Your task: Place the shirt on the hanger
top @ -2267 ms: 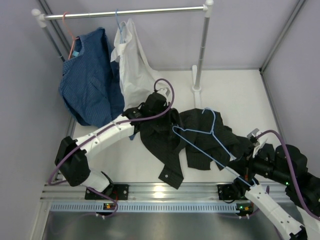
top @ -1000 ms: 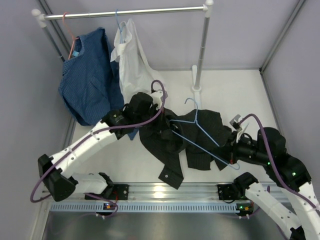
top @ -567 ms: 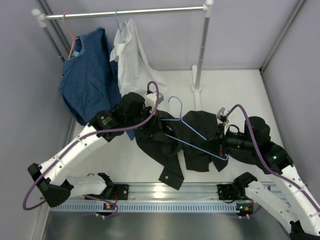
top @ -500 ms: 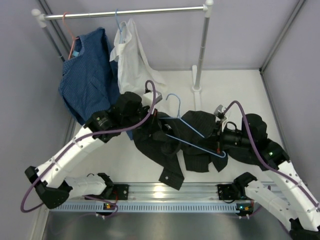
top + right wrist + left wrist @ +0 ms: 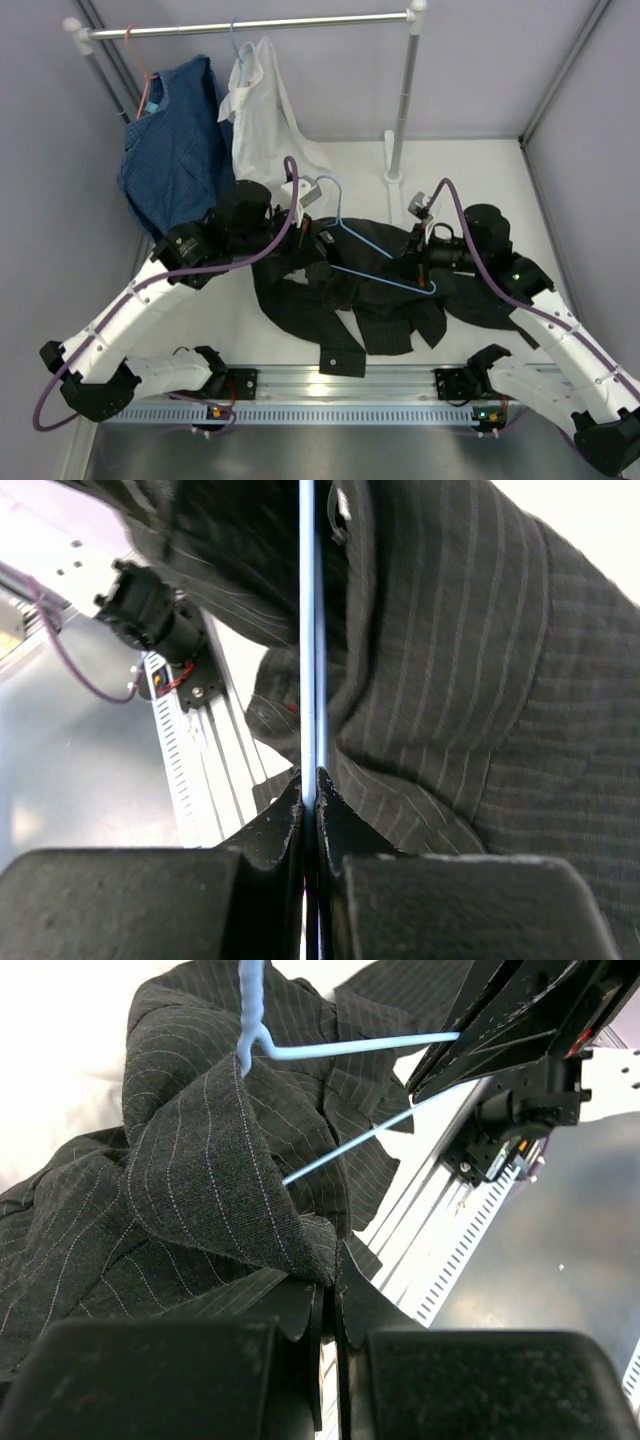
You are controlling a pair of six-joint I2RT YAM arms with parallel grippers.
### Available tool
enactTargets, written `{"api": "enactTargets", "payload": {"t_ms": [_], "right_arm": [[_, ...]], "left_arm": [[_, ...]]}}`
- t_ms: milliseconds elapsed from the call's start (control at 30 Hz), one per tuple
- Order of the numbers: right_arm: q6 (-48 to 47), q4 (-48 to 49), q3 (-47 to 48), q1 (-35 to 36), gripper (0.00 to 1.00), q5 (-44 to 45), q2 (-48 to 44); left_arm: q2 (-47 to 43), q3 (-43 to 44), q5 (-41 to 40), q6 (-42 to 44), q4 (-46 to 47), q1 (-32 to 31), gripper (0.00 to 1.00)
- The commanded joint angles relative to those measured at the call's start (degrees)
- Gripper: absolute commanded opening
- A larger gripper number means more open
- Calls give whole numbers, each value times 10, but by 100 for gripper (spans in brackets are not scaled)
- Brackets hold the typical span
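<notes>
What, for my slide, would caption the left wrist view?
Left gripper pinching a fold of the shirt, one wire of the hanger running behind the fabric.

The left arm (image 5: 130, 310) ran from its base out to a low elbow at the near left, then rose along its white link toward the middle of the table. Its wrist was bent so that the left hand (image 5: 328, 1295) pointed to the right, fingers pressed together on a fold of the shirt (image 5: 220, 1170).

The right arm (image 5: 560, 330) mirrored it, elbow low at the near right, forearm climbing inward. The right hand (image 5: 308, 790) pointed left, fingers clamped on the wire of the hanger (image 5: 308, 630), apparently near one lower corner. The two hands faced each other, near but apart.
</notes>
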Motion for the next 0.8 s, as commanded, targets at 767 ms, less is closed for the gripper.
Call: {"api": "enactTargets", "payload": {"t_ms": [767], "right_arm": [[-5,188,-12,162,0,53,-46]], "left_arm": [[46,177,-229,70,-115,-189,0]]}}
